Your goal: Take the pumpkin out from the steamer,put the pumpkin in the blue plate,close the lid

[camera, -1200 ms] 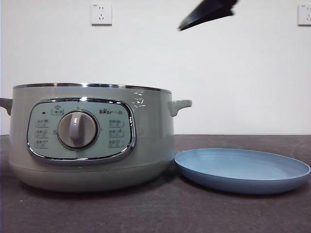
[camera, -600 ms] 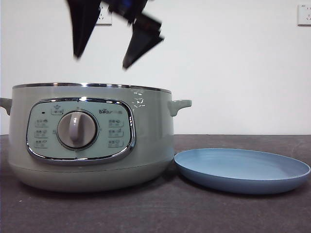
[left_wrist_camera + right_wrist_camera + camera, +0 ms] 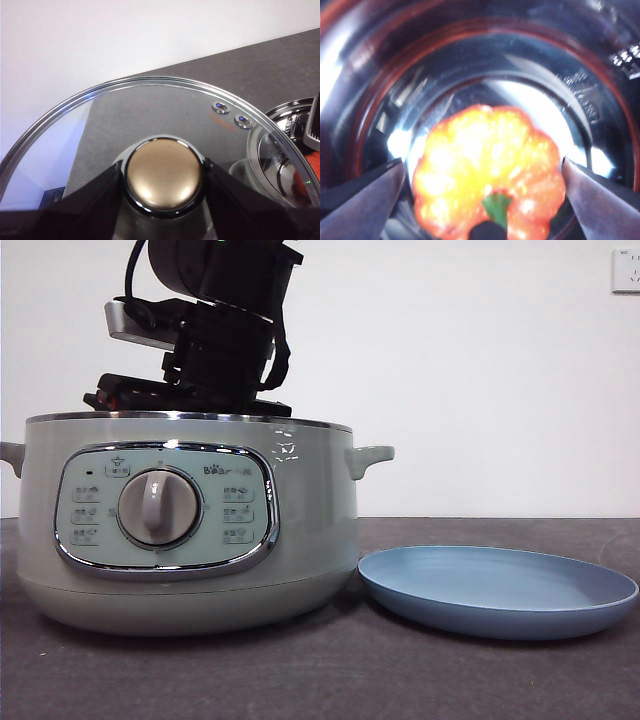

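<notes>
From the front, the steamer (image 3: 190, 525) wall hides my right gripper's (image 3: 482, 170) jaws and the pumpkin (image 3: 487, 172) inside; the pot's left handle is cut by the picture's edge. In my right wrist view the pumpkin is blurred and overexposed, its lower part cropped. In my left wrist view the lid (image 3: 150, 125) runs past the edges, and an orange patch behind its glass cannot be identified.

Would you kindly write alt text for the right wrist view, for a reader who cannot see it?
An orange-red pumpkin with a green stem lies at the bottom of the shiny steamer, seen from above. The right pincer is open, one jaw on either side of the pumpkin, not touching it.
</notes>
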